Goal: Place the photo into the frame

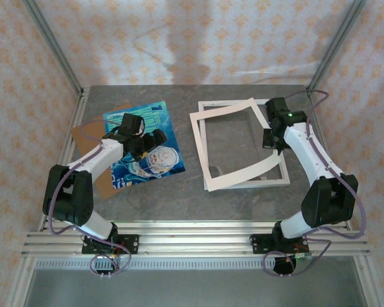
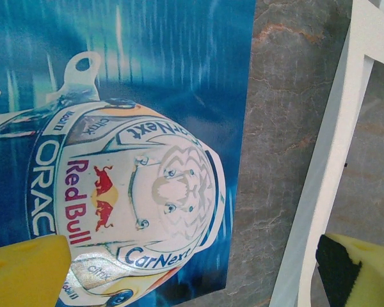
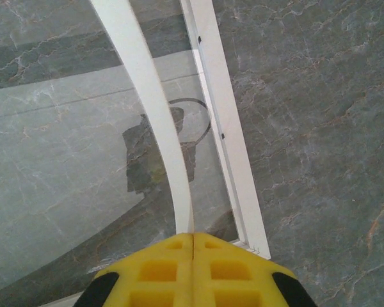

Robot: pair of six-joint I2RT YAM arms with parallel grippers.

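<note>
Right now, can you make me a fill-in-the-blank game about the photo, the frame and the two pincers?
1. The photo lies to the ____ of the frame.
2. The left pincer hangs ____ above the photo.
3. The right pincer is ____ on the cream mat.
4. The helmet on the photo reads "Red ____".

Missing words: left, open, shut, Bull.

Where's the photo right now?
In the top view the photo lies on the table's left side, partly over the brown backing board and under the open left hand; the frame, with the paper mat on it, sits apart to its right.
</note>
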